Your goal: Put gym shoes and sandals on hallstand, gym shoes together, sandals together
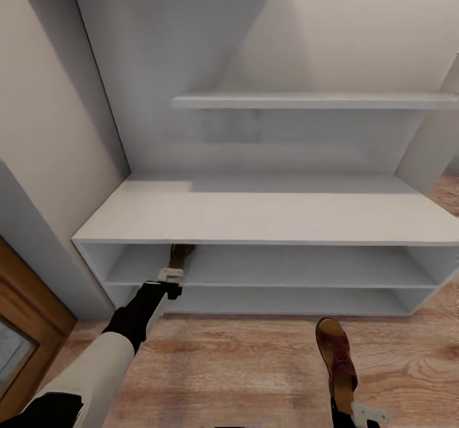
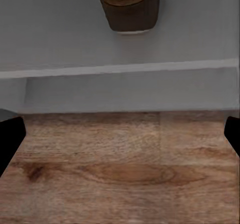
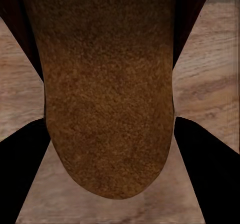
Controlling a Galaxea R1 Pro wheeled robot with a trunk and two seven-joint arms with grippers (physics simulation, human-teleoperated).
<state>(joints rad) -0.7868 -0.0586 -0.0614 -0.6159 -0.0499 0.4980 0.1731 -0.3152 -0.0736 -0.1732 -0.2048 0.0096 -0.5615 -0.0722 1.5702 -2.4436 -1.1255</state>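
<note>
One sandal [image 1: 180, 255] is already lying on the upper open tier of the hallstand [image 1: 268, 214], toward that unit's left end, and the left wrist view is showing it resting on the white shelf with nothing gripping it. The left gripper [image 1: 169, 280] is hovering just in front of that tier, its fingers spread wide and holding nothing, so I judge this placement to be finished. The second sandal [image 1: 336, 361] is sitting off the rack, in front of the hallstand's right half and above the corridor floor [image 1: 242, 364], where the right gripper [image 1: 360, 415] is clamping its near end between closed fingers; the right wrist view is looking straight along its tan footbed [image 3: 107, 98]. The left arm is reaching forward toward the shelf edge. What is remaining, as I read it, is setting this sandal beside its mate, then fetching both gym shoes.
</note>
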